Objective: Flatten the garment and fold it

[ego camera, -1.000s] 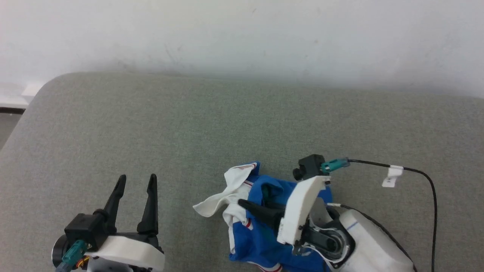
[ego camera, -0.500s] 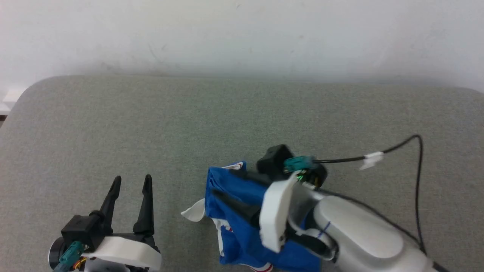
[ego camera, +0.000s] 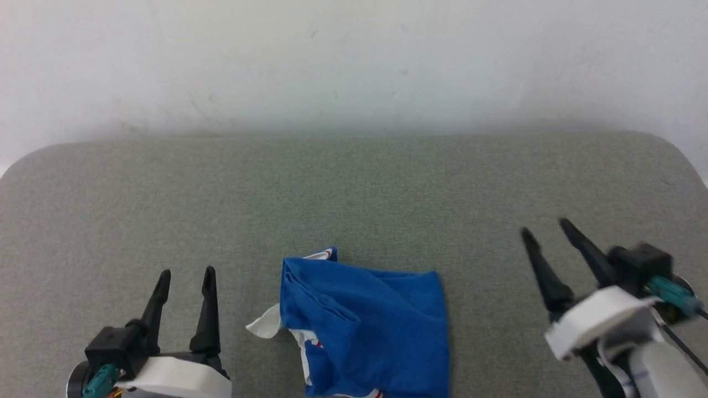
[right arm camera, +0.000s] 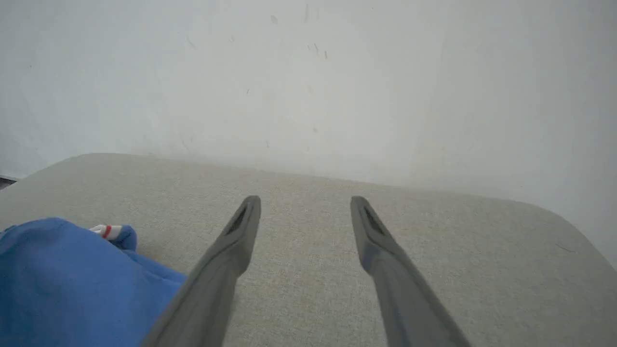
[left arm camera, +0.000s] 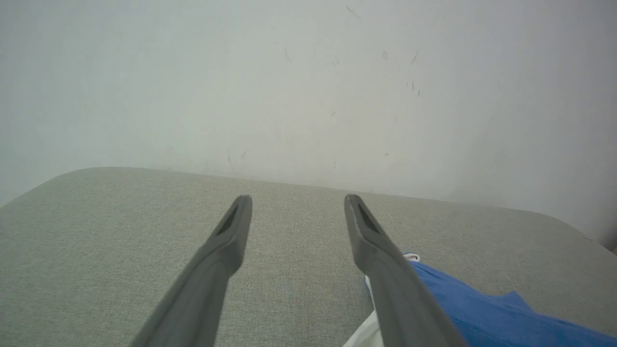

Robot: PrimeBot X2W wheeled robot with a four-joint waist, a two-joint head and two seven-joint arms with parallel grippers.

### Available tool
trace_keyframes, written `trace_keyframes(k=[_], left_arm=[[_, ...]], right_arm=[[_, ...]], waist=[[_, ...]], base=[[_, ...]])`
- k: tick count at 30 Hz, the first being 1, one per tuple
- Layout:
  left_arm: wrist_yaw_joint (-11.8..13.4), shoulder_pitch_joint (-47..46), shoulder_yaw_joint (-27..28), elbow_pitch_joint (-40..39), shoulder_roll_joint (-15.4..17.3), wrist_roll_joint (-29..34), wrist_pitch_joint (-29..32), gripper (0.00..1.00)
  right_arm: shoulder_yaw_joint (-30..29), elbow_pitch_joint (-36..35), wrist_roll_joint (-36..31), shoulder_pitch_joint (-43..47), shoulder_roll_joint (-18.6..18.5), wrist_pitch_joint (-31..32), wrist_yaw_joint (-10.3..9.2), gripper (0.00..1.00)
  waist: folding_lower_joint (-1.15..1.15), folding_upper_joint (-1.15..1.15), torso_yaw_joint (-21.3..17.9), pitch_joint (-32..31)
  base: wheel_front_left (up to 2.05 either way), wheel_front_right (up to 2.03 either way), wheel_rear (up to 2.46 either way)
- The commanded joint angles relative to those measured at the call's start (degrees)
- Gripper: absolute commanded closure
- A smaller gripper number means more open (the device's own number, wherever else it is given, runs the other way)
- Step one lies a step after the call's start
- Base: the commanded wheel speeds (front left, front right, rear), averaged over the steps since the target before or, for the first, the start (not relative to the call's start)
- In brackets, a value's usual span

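place: bare test space, lab-type rather than lived-in home; can't pin it closer
work surface: padded top (ego camera: 354, 188) in grey-green woven fabric, rounded far corners, far edge butted to the wall
wall: plain white wall (ego camera: 354, 55), matte, with small dark scuff marks (left arm camera: 413, 86) and scratches
rig: exposed teal connector (ego camera: 669, 292) hanging off a robot wrist, prototype-grade wiring
light: flat, even, soft shadows

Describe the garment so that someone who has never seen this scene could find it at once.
A grey fabric-covered surface runs below a white wall. Near its front edge, between the left gripper and the right gripper, lies the garment, a rumpled bundle. It is the one blue thing, with a white flap and red-striped trim peeking out.
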Motion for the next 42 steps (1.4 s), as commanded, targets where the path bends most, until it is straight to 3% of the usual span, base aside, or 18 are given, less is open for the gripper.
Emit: trace_keyframes(k=[1,5,8,14,17,27,31,34,38,42], left_arm=[[0.27,0.84,0.17,0.28,-0.11,0.11,-0.37,0.0],[0.15,1.03,0.31,0.71,-0.29,0.18,-0.5,0.0],[-0.12,0.87,0.26,1.08,-0.35,0.35,-0.57,0.0],[-0.6,0.24,0.04,1.54,-0.69,0.67,-0.67,0.0],[-0.83,-0.14,-0.16,1.63,-1.06,0.79,-0.71,0.0],[-1.58,-2.2,-0.32,2.22,-1.93,1.34,-0.78,0.0],[-1.84,-2.69,-0.28,2.46,-2.2,1.59,-0.8,0.0],[-2.06,-2.89,-0.37,2.92,-2.46,1.75,-0.81,0.0],[-2.26,-2.8,-0.31,3.34,-2.61,1.86,-0.82,0.0],[-2.55,-3.1,-0.36,3.43,-2.42,2.1,-0.82,0.0]], right_arm=[[-3.42,-1.06,-0.88,3.09,1.15,1.13,-0.03,0.0],[-11.76,-1.94,-0.92,8.99,3.69,6.01,-0.03,0.0],[-15.55,0.56,3.37,11.1,5.82,13.09,-0.03,0.0],[-16.71,8.42,19.98,10.71,9.08,33.94,-0.03,0.0],[-16.32,10.17,28.78,8.43,10.36,39.47,-0.03,0.0],[-9.66,20.02,39.73,-0.63,11.34,40.22,-0.03,0.0],[-5.23,24.13,40.98,-2.96,11.36,40.38,-0.03,0.0],[-2.65,25.87,41.34,-4.06,11.36,40.35,-0.03,1.0],[-0.17,25.92,40.07,-5.41,11.02,38.76,-0.03,1.0],[3.46,23.42,35.65,-6.38,8.0,35.65,-0.03,1.0]], waist=[[0.0,-0.01,-0.33,-0.46],[0.0,-0.01,-0.36,-0.73],[0.0,-0.01,0.16,-0.9],[0.0,-0.01,2.21,-0.73],[0.0,-0.01,3.37,-0.09],[0.0,-0.01,6.29,2.25],[0.0,-0.01,6.88,2.86],[0.0,-0.01,7.05,2.63],[0.0,-0.01,6.62,2.28],[0.0,-0.01,5.95,1.9]], base=[[0.0,0.0,0.0],[0.0,0.0,0.0],[0.0,0.0,0.0],[0.0,0.0,0.0],[0.0,0.0,0.0],[0.0,0.0,0.0],[0.0,0.0,0.0],[0.0,0.0,0.0],[0.0,0.0,0.0],[0.0,0.0,0.0]])
